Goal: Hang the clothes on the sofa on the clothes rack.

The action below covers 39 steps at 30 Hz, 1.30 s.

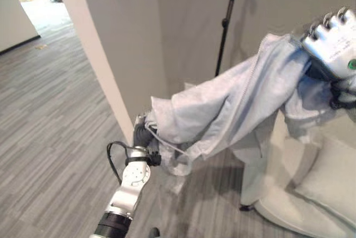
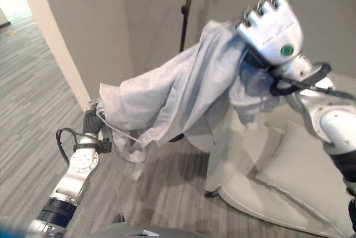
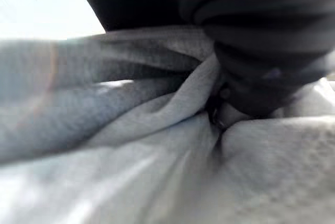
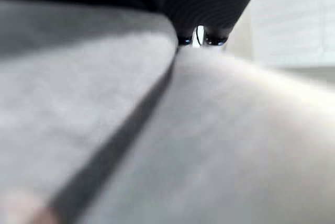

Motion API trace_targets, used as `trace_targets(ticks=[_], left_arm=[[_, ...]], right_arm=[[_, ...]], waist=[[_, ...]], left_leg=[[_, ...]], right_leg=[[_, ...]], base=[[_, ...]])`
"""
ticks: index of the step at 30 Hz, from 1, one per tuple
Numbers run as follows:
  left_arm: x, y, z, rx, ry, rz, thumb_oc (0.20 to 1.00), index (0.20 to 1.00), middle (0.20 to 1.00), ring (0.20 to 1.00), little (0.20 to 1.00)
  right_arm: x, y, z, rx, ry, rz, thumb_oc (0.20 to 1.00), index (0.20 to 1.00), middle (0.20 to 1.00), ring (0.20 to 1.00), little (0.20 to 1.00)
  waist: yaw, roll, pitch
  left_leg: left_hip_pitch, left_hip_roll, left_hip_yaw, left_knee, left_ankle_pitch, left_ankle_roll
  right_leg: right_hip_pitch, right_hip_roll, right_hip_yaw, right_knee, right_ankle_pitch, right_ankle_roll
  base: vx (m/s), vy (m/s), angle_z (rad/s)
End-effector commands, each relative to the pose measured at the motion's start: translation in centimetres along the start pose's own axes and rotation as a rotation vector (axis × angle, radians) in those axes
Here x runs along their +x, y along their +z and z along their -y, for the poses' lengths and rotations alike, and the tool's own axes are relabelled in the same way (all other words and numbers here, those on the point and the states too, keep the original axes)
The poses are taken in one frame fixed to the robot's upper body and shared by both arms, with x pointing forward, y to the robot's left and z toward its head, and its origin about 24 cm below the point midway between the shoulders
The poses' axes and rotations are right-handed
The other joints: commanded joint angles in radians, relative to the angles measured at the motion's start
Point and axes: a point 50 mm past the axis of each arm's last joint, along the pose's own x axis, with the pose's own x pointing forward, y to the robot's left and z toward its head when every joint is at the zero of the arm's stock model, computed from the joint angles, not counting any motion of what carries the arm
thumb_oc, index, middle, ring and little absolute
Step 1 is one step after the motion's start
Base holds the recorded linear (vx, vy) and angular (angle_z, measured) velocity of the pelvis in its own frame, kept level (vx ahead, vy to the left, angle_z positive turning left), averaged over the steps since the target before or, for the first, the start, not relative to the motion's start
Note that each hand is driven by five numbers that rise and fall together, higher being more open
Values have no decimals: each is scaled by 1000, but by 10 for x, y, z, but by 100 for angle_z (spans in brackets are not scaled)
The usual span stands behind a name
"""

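Light grey jacket (image 1: 233,104) stretched mid-air between both hands: right hand (image 2: 272,26) high, left hand (image 1: 142,135) low, both clenched on cloth. Black rack pole (image 1: 225,24) behind; white sofa (image 2: 289,188) beneath

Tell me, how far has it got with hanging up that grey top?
Done: the grey hooded jacket is lifted off the white sofa. In hand: the right robot hand holds one end high, the left robot hand grips the lower end, so the cloth is stretched between them. Left: getting it onto the black rack pole behind; it isn't hung yet.
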Motion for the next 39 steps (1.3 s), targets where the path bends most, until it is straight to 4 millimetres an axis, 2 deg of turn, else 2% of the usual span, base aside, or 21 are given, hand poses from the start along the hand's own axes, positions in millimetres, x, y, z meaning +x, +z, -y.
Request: trace_targets(ticks=[1, 3, 4, 5, 6, 7, 8, 11, 12, 13, 15, 16, 17, 18, 21, 23, 29, 31, 34, 36, 39], left_arm=[[9, 23, -4, 0, 27, 126, 200, 200, 200, 200, 200], [9, 22, -3, 9, 23, 125, 200, 200, 200, 200, 200], [9, 22, -3, 41, 11, 133, 200, 200, 200, 200, 200], [9, 22, -3, 44, 10, 134, 200, 200, 200, 200, 200], [9, 21, -5, 69, 12, 138, 200, 200, 200, 200, 200], [12, 22, -13, 134, 29, 151, 200, 200, 200, 200, 200], [12, 22, -13, 136, 29, 152, 200, 200, 200, 200, 200], [25, 39, -35, 283, 90, 255, 200, 200, 200, 200, 200], [25, 39, -36, 286, 92, 256, 200, 200, 200, 200, 200], [29, 45, -40, 311, 106, 285, 200, 200, 200, 200, 200], [34, 54, -50, 359, 147, 330, 200, 200, 200, 200, 200], [37, 60, -54, 385, 160, 359, 200, 200, 200, 200, 200], [40, 68, -58, 416, 170, 396, 200, 200, 200, 200, 200], [40, 68, -58, 416, 170, 397, 200, 200, 200, 200, 200], [45, 73, -56, 424, 189, 414, 200, 200, 200, 200, 200], [43, 67, -41, 388, 147, 394, 200, 200, 200, 200, 200], [35, 55, -22, 343, 76, 338, 200, 200, 200, 200, 200], [32, 53, -13, 329, 40, 332, 200, 200, 200, 200, 200], [31, 51, -10, 313, 36, 321, 200, 200, 200, 200, 200], [31, 49, -9, 298, 31, 307, 200, 200, 200, 200, 200], [34, 52, -9, 298, 26, 321, 200, 200, 200, 200, 200]], right_arm=[[5, -42, 25, -148, -161, -210, 200, 200, 200, 200, 200], [1, -43, 24, -146, -155, -237, 200, 200, 200, 200, 200], [-10, -50, 20, -167, -146, -310, 200, 200, 200, 200, 200], [-11, -50, 20, -168, -145, -312, 200, 200, 200, 200, 200], [-16, -54, 19, -198, -139, -341, 200, 200, 200, 200, 200], [-22, -59, 18, -232, -138, -391, 200, 200, 200, 200, 200], [-23, -59, 18, -232, -138, -393, 200, 200, 200, 200, 200], [-25, -59, 20, -241, -180, -445, 200, 200, 200, 200, 200], [-25, -59, 20, -240, -182, -446, 200, 200, 200, 200, 200], [-25, -58, 21, -234, -188, -448, 200, 200, 200, 200, 200], [-30, -59, 23, -228, -181, -450, 200, 200, 200, 200, 200], [-30, -60, 25, -234, -181, -439, 200, 200, 200, 200, 200], [-32, -63, 26, -238, -166, -427, 200, 200, 200, 200, 200], [-33, -63, 26, -239, -166, -428, 200, 200, 200, 200, 200], [-40, -66, 24, -242, -124, -415, 200, 200, 200, 200, 200], [-45, -66, 25, -251, -95, -399, 200, 200, 200, 200, 200], [-53, -66, 24, -274, -53, -385, 200, 200, 200, 200, 200], [-52, -66, 28, -297, -63, -376, 200, 200, 200, 200, 200], [-51, -65, 30, -300, -73, -369, 200, 200, 200, 200, 200], [-48, -65, 34, -304, -82, -351, 200, 200, 200, 200, 200], [-44, -67, 37, -297, -108, -341, 200, 200, 200, 200, 200]], waist=[[29, 62, -42], [27, 64, -46], [18, 54, -51], [21, 49, -54], [19, 44, -60], [15, 47, -66], [17, 44, -66], [5, 59, -65], [6, 57, -63], [-6, 63, -62], [-38, 72, -68], [-48, 80, -65], [-63, 91, -53], [-62, 94, -52], [-106, 85, -24], [-143, 63, -18], [-166, 57, -24], [-171, 63, -35], [-173, 69, -50], [-177, 90, -66], [-182, 99, -67]], left_leg=[[-122, 122, -27, -8, 52, -51], [-137, 98, -31, 30, 29, -46], [-153, 44, -13, 73, -14, -18], [-156, 38, -10, 75, -16, -13], [-151, 14, 8, 73, -31, 5], [-120, -33, 29, 52, -63, 42], [-121, -37, 33, 50, -58, 47], [-36, -117, 76, -13, -97, 109], [-32, -119, 78, -18, -95, 111], [-10, -130, 86, -41, -100, 118], [46, -151, 93, -95, -108, 128], [67, -150, 100, -102, -119, 129], [100, -147, 110, -103, -139, 124], [102, -143, 109, -103, -142, 121], [169, -164, 92, -103, -176, 121], [223, -201, 73, -103, -209, 129], [272, -213, 38, -103, -238, 126], [312, -204, 28, -103, -270, 120], [325, -194, 35, -103, -269, 109], [348, -163, 41, -82, -261, 85], [305, -133, 38, 63, -196, 37]], right_leg=[[142, 18, 34, -106, -1, -17], [145, -9, 33, -109, 20, -12], [128, -65, 40, -88, 120, 3], [125, -72, 42, -89, 124, 7], [110, -96, 49, -71, 175, 12], [84, -135, 63, -15, 257, 15], [79, -140, 66, -16, 263, 17], [7, -212, 52, 125, 406, 22], [5, -214, 56, 128, 405, 23], [-18, -202, 60, 151, 394, 18], [-71, -123, 89, 155, 321, 4], [-106, -78, 86, 149, 256, -5], [-155, -2, 59, 124, 164, -23], [-154, 2, 57, 126, 159, -26], [-205, 131, 103, 42, 136, -28], [-264, 220, 123, -59, 204, -31], [-286, 224, 74, -72, 235, -32], [-256, 217, 72, -69, 212, -45], [-244, 214, 67, -63, 203, -58], [-218, 229, 63, -43, 161, -74], [-179, 249, 79, -50, 137, -93]], base=[[428, 397, 7], [291, 312, 7], [190, 238, 11], [289, 362, 8], [302, 409, -5], [288, 408, -9], [289, 412, -18], [293, 417, -30], [248, 366, -44], [163, 212, -29], [258, 289, -27], [310, 252, -44], [233, 149, -43], [220, 106, -30], [224, 82, 11], [372, 104, 38], [243, -8, 40], [287, -78, 36], [217, -109, 37], [276, -150, 20], [155, -162, 10]])
